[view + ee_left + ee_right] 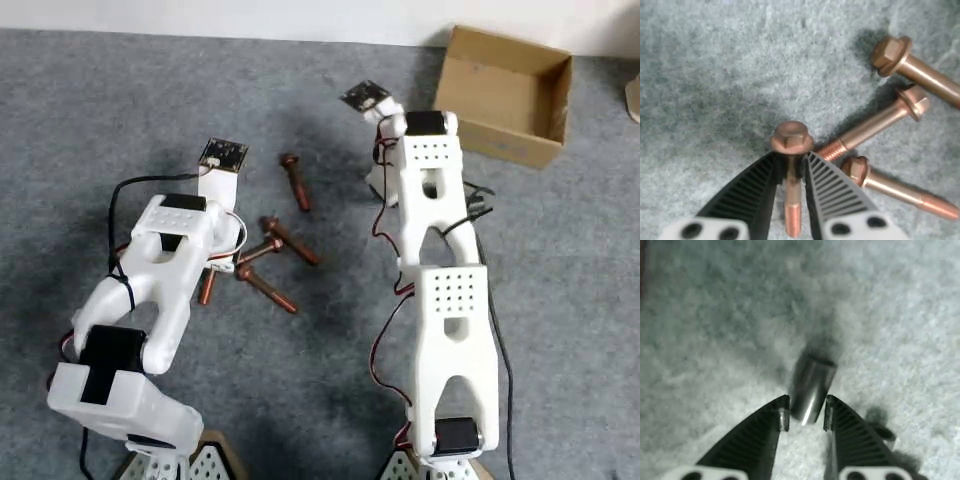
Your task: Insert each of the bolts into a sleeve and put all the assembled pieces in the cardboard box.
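Here we see the left gripper (791,159) clamped on a bolt (791,140) below its head; the right gripper (806,411) has a sleeve (812,382) between its open jaws.

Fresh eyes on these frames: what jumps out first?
The left claw is shut on a copper-coloured hex-head bolt, and the right claw is still open around a short dark metal sleeve. More loose copper bolts lie scattered mid-way across the grey carpet. The open brown cardboard box sits at the far right.
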Robot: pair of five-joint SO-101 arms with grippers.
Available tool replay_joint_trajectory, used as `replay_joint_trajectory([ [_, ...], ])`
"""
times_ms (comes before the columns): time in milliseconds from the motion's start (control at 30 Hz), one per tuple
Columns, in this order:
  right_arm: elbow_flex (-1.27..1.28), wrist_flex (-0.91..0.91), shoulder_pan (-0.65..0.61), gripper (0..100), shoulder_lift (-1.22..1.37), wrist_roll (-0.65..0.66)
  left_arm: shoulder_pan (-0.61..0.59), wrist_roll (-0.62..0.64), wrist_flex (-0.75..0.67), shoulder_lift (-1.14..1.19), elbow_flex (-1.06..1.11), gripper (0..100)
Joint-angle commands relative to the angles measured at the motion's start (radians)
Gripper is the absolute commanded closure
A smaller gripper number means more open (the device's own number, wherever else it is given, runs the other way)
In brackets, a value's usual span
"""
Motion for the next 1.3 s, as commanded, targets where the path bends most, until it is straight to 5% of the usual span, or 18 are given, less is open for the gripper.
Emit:
replay_joint_trajectory([
  [0, -0.041, -0.047, -0.015, 87.9, -0.030, -0.021, -0.005, -0.011, -0.014, -0.058, -0.002, 99],
  [600, -0.013, -0.091, 0.021, 88.3, 0.133, -0.023, -0.005, -0.011, -0.014, -0.058, -0.002, 99],
  [733, -0.051, -0.077, 0.024, 99.8, 0.130, -0.074, -0.005, -0.011, -0.014, -0.058, -0.002, 99],
  [1000, -0.394, 0.211, 0.028, 99.3, 0.131, -0.132, -0.005, -0.006, -0.008, -0.067, -0.002, 99],
  [1267, -0.467, 0.229, 0.084, 99.4, 0.117, -0.256, -0.004, -0.005, 0.072, -0.076, -0.033, 99],
])
